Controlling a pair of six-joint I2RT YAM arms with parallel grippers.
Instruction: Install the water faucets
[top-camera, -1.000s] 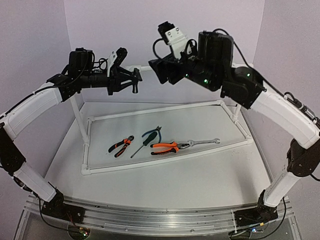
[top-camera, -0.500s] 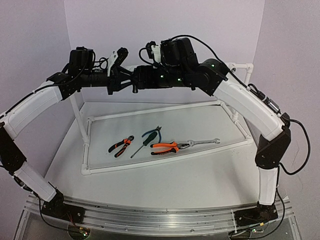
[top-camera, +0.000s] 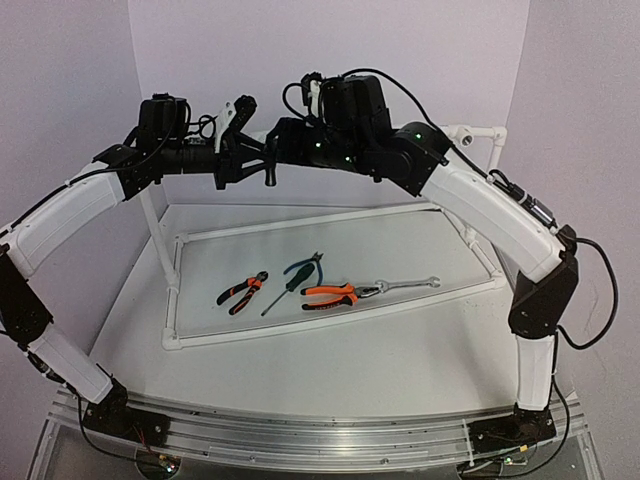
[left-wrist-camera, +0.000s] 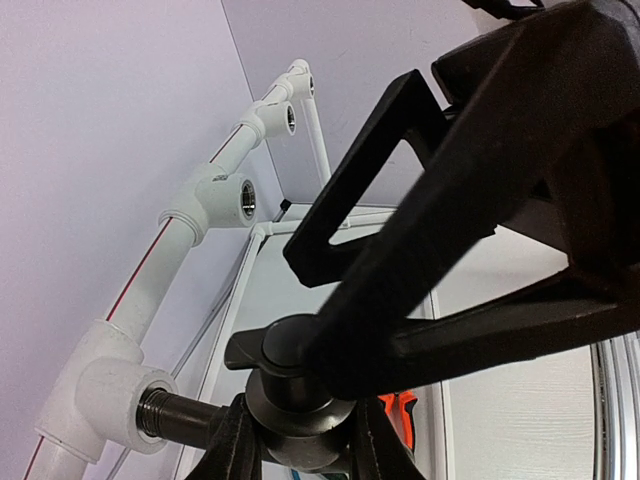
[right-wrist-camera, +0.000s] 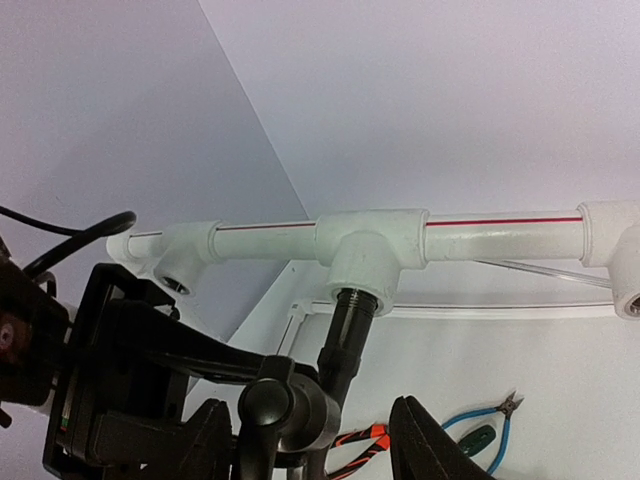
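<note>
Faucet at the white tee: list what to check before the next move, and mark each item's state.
1. Faucet thread entered in the tee socket: ok; some thread shows outside.
2. Faucet fully tight: cannot tell.
3. Left gripper clamped on the faucet body: ok.
4. Right gripper straddling the faucet, jaws apart: ok; no contact yet.
5. Clearance between the two grippers: cannot tell; they overlap in the top view.
6. Pliers out of the way on the table: ok.
</note>
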